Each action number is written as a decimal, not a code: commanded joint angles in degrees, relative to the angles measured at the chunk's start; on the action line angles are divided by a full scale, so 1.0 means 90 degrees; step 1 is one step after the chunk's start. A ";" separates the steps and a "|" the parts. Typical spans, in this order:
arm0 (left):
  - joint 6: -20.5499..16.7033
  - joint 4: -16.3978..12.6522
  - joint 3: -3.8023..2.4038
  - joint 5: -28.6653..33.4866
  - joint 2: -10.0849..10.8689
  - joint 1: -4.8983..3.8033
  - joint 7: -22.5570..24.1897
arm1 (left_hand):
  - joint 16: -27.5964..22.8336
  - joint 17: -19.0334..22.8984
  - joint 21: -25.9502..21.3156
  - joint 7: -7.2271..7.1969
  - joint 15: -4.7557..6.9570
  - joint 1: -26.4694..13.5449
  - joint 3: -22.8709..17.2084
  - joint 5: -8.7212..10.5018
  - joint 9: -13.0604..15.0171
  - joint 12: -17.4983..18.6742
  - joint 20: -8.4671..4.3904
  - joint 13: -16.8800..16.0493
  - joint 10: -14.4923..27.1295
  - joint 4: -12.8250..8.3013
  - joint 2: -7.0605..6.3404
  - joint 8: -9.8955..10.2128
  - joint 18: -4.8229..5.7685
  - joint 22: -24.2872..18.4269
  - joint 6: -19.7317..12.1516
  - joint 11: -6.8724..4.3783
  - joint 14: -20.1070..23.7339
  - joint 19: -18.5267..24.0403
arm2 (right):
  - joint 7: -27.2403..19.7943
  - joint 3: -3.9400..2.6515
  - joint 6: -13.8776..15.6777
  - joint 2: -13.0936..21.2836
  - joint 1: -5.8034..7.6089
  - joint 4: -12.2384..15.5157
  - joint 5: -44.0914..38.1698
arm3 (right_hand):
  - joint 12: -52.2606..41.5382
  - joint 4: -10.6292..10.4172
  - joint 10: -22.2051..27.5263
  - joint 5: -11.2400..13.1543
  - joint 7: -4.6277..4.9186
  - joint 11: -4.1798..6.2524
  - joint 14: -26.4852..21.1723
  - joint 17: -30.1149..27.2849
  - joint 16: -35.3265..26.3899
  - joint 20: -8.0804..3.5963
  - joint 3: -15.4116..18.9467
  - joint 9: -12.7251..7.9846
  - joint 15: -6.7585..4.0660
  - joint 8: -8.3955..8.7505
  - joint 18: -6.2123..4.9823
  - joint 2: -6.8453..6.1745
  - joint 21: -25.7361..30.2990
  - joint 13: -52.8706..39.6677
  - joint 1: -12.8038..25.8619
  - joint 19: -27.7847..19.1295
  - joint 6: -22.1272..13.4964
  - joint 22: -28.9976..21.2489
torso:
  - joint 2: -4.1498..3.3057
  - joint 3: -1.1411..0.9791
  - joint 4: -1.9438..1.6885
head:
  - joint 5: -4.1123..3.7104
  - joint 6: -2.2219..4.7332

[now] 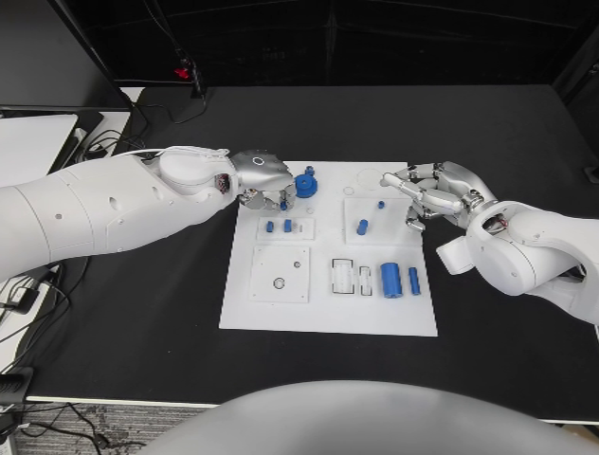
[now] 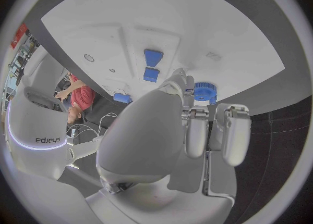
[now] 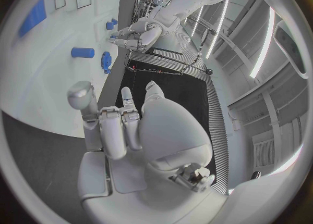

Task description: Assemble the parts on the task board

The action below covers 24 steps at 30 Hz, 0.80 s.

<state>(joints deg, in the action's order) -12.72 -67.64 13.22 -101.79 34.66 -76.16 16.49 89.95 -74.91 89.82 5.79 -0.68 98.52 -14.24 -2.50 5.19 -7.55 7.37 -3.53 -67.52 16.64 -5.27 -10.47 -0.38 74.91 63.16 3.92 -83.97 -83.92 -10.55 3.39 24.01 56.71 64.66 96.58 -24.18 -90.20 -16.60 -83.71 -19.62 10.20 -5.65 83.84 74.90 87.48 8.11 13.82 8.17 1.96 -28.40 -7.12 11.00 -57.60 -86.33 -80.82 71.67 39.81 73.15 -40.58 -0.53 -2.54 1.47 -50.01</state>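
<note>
White board (image 1: 330, 318) sits mid-table with the blue parts scattered over it: a gear (image 1: 305, 180) up at 12 o'clock, two small pegs (image 1: 280, 227) just below it, one peg (image 1: 363, 227) in the middle, and a fat cylinder (image 1: 391, 280) with a thin pin (image 1: 413, 281) beside it down around 4 o'clock.

Biggest risk I'd guess: the left hand (image 1: 262, 180) is crowded right up against the gear, so if it drops or closes a bit off-centre it could knock the gear sideways or tip it instead of picking it up. The small pegs sit close under that hand too, easy to nudge out of their slots with a stray finger.

Pose-wise, the left hand comes in from 9 o'clock, fingers (image 2: 195, 130) curled down near the gear; can't tell if it's actually touching or holding it, the wrist view shows the gear just past the fingertips. The right hand (image 1: 436, 194) hovers over the board's edge at 2 o'clock, fingers loosely bent and apart, nothing in it as far as I can see
</note>
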 commanded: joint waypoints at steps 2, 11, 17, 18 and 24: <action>0.0353 0.0023 0.0026 -0.0042 0.0001 0.0029 -0.0076 | 0.0006 -0.1677 0.0020 0.0135 -0.0072 -0.0009 -0.0036 -0.0040 -0.0029 0.0120 -0.0021 0.0013 0.0157 -0.0001 -0.0146 0.0076 0.0043 0.1677 0.0017 0.0067 -0.0670 -0.0675 | -0.0031 -0.0003 -0.0045 0.0000 0.0008 0.0014 -0.0011 | 0.0022 -0.0011 -0.0699 -0.0029 -0.0006 -0.0009 0.0356 0.1136 0.0003 0.0001 0.0038 -0.0010 0.0001 -0.0030 -0.0043 0.0008 0.0028 -0.0408 -0.0075 -0.0037 -0.0059 0.0002 | -0.0003 0.0001 -0.0001 | -0.0005 0.0001; -0.0072 0.0020 0.0026 -0.0045 0.0020 0.0029 -0.0274 | 0.0006 -0.1677 0.0020 -0.0065 -0.0128 -0.0361 0.0126 -0.0051 -0.0155 0.0299 0.0043 -0.0009 0.0550 -0.0002 -0.0524 0.0594 0.0043 0.1677 -0.1136 0.0160 -0.0670 -0.0675 | -0.0029 -0.0003 -0.0048 -0.0001 0.0008 0.0012 -0.0011 | 0.0022 -0.0011 -0.0699 -0.0031 -0.0006 -0.0008 0.0357 0.1137 0.0004 0.0001 0.0039 -0.0011 0.0001 -0.0032 -0.0043 0.0010 0.0029 -0.0408 -0.0077 -0.0037 -0.0059 0.0003 | 0.0001 0.0001 -0.0003 | 0.0008 0.0001; -0.0362 0.0005 0.0026 -0.0045 0.0053 0.0029 -0.0347 | 0.0006 -0.1677 0.0020 -0.0063 0.0025 -0.0526 0.0225 -0.0067 -0.0137 0.0280 -0.0032 -0.0020 0.0741 -0.0010 -0.0590 0.0570 0.0043 0.1677 -0.1415 0.0124 -0.0670 -0.0675 | -0.0023 -0.0003 -0.0058 -0.0002 0.0007 0.0009 -0.0011 | 0.0022 -0.0010 -0.0699 -0.0033 -0.0007 -0.0008 0.0359 0.1140 0.0006 0.0001 0.0040 -0.0012 0.0001 -0.0038 -0.0043 0.0015 0.0032 -0.0408 -0.0081 -0.0037 -0.0056 0.0003 | 0.0003 0.0002 0.0003 | 0.0006 0.0001; -0.0420 0.0003 0.0026 -0.0046 0.0058 0.0029 -0.0358 | 0.0006 -0.1677 0.0020 -0.0062 0.0021 -0.0536 0.0230 -0.0068 -0.0137 0.0276 -0.0035 -0.0020 0.0745 -0.0008 -0.0591 0.0566 0.0043 0.1677 -0.1427 0.0126 -0.0670 -0.0675 | -0.0022 -0.0003 -0.0060 -0.0002 0.0007 0.0009 -0.0011 | 0.0022 -0.0010 -0.0699 -0.0033 -0.0007 -0.0008 0.0359 0.1140 0.0005 0.0001 0.0040 -0.0012 0.0001 -0.0038 -0.0044 0.0016 0.0033 -0.0408 -0.0081 -0.0038 -0.0056 0.0003 | 0.0004 0.0002 0.0002 | 0.0005 0.0001; -0.0915 -0.0034 0.0026 -0.0050 0.0129 0.0028 -0.0493 | 0.0006 -0.1677 0.0020 -0.0094 -0.0026 -0.0698 0.0306 -0.0070 -0.0125 0.0211 -0.0042 -0.0025 0.0789 0.0000 -0.0606 0.0506 0.0043 0.1677 -0.1567 0.0148 -0.0670 -0.0675 | -0.0017 -0.0003 -0.0069 -0.0004 0.0007 0.0004 -0.0012 | 0.0022 -0.0010 -0.0699 -0.0033 -0.0007 -0.0008 0.0359 0.1140 0.0005 0.0001 0.0040 -0.0012 0.0001 -0.0038 -0.0044 0.0016 0.0033 -0.0408 -0.0081 -0.0038 -0.0056 0.0003 | 0.0001 0.0004 -0.0002 | -0.0001 0.0001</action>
<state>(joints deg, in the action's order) -16.51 -67.79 13.48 -102.01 35.68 -75.81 13.58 89.95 -74.91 89.82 4.94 -0.66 92.63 -11.84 -2.95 3.98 -5.43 7.37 -3.71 -60.77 16.76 -10.71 -5.66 -0.38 74.91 49.43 5.30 -83.99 -83.92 -10.49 3.39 23.93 56.70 64.66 96.55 -24.18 -90.35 -16.60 -83.71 -19.62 10.20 -5.65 83.84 74.90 87.48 8.11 13.82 8.11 1.96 -28.40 -7.11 11.18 -57.60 -86.33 -81.00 71.67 39.80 73.15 -40.57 -0.52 -2.54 1.49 -50.01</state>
